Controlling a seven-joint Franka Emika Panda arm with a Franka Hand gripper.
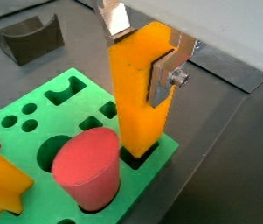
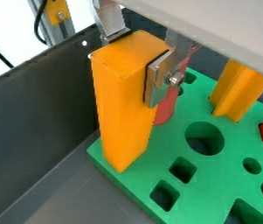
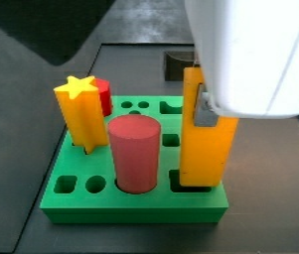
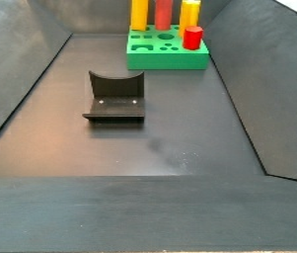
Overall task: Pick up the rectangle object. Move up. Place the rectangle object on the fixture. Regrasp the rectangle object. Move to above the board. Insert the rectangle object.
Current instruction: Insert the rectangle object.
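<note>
The rectangle object [image 1: 137, 96] is a long orange bar held upright, its lower end just above a slot at a corner of the green board [image 3: 132, 208]. The gripper [image 1: 140, 66] is shut on the bar's top end, one silver finger on each of two opposite faces. The other wrist camera shows the same grip of the gripper [image 2: 136, 66] on the bar [image 2: 121, 114]. In a side view the bar [image 3: 205, 139] hangs over the board's near right slot, and the white arm body hides most of the gripper. The dark fixture [image 4: 115, 97] stands bare on the floor, apart from the board [image 4: 164, 61].
A red cylinder [image 3: 134, 154] stands in the board right beside the bar. A yellow star-topped post [image 3: 76, 109] and a red piece behind it fill the board's other side. Dark sloping walls [image 4: 19, 99] ring the floor. Several board holes hold nothing.
</note>
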